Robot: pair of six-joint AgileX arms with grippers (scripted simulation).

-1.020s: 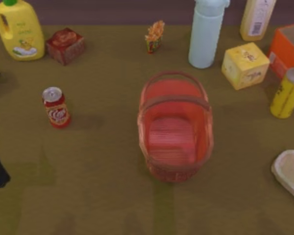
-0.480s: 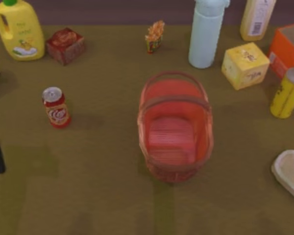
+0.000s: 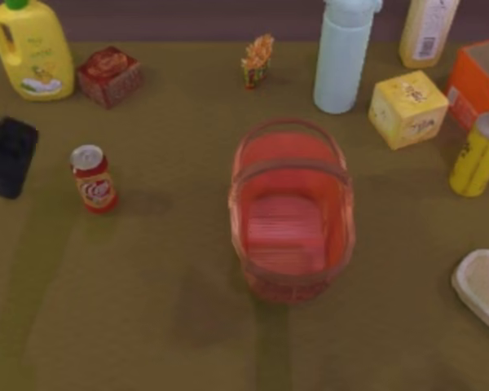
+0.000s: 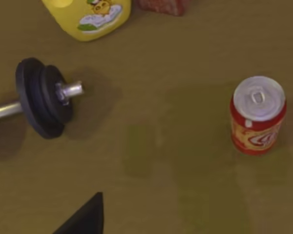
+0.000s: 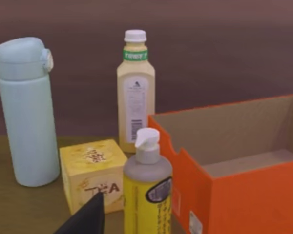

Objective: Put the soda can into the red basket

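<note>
A: Where is the can (image 3: 93, 178)?
B: Upright on the table (image 3: 147, 309), silver top up, just beside the left arm's dark body (image 3: 8, 155) on the side toward the table's middle. In the left wrist view the can (image 4: 257, 116) stands apart from the one dark fingertip (image 4: 85, 219) that shows at the frame's edge; nothing touches it.

A: And the basket (image 3: 291, 213)?
B: Near the table's centre, well apart from the left gripper, on the far side of the can from it. Its two handles arch over a ribbed bottom, and nothing lies inside.

A: State of the left claw?
B: Only that single tip is visible, so how wide it stands cannot be told. It holds nothing that can be seen.

A: What else lies near it?
B: A dumbbell (image 4: 39, 100) on the table, between the gripper and the yellow jug (image 4: 90, 17). A red box (image 3: 108, 76) sits just beside the jug (image 3: 31, 50).

A: The right arm?
B: Absent from the top view. Its wrist camera shows one dark fingertip (image 5: 88, 217) before a pump bottle (image 5: 146, 192), a tea box (image 5: 93, 173), a pale blue flask (image 5: 27, 114), a tall bottle (image 5: 136, 92) and an open orange box (image 5: 239, 168); its opening cannot be told either.
</note>
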